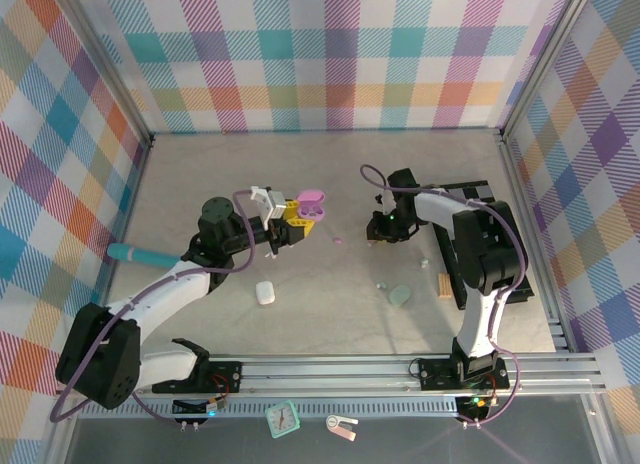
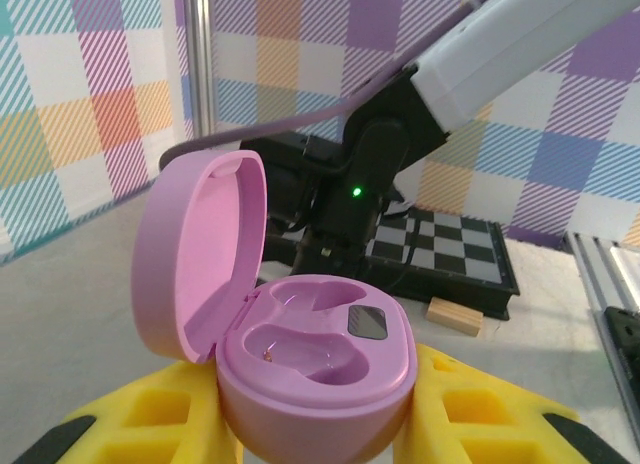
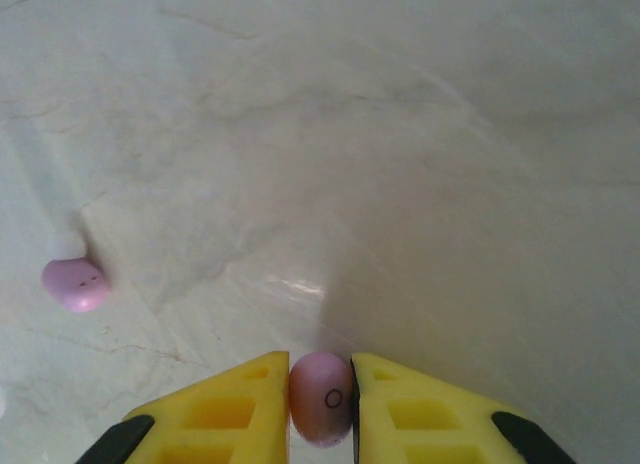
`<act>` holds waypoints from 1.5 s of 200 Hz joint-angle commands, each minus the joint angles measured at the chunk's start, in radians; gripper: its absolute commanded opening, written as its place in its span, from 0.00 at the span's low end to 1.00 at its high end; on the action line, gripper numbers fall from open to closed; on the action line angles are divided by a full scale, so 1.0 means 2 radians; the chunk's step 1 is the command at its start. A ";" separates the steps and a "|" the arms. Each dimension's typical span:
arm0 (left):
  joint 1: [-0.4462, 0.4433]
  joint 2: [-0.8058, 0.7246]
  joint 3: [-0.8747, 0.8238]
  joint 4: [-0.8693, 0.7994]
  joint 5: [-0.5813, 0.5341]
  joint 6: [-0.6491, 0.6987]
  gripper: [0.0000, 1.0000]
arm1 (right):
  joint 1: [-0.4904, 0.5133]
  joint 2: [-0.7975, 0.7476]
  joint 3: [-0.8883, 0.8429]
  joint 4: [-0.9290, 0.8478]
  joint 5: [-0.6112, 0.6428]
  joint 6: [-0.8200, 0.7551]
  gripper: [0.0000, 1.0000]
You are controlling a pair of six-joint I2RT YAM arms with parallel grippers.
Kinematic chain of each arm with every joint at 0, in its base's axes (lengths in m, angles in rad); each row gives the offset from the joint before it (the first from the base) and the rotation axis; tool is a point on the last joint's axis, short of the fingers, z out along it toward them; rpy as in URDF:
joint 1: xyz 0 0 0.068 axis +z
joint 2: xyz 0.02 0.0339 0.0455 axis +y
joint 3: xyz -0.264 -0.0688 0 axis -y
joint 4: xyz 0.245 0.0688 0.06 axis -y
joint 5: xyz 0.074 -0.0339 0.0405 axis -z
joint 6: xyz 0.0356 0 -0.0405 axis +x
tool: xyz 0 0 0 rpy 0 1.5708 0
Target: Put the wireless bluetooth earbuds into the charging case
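Pale desk (image 1: 330, 174) under checked walls, and the right claw (image 3: 320, 369) was clenched on a pink earbud (image 3: 321, 404), low over the surface. Out to its left, well apart, the left claw (image 1: 287, 227) gripped the pink charging case (image 2: 315, 349), lid open, wells up. A second pink earbud (image 3: 75, 282) lay between them on the desk.
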 commanded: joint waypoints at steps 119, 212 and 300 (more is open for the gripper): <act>-0.028 0.090 0.024 0.011 -0.073 0.063 0.32 | 0.050 -0.116 -0.006 -0.088 0.149 0.153 0.20; -0.046 0.172 0.043 0.053 -0.117 0.068 0.32 | 0.122 -0.170 0.047 -0.095 0.143 0.155 0.21; -0.060 0.184 0.044 0.059 -0.115 0.072 0.32 | 0.141 -0.162 0.093 -0.050 0.074 0.154 0.21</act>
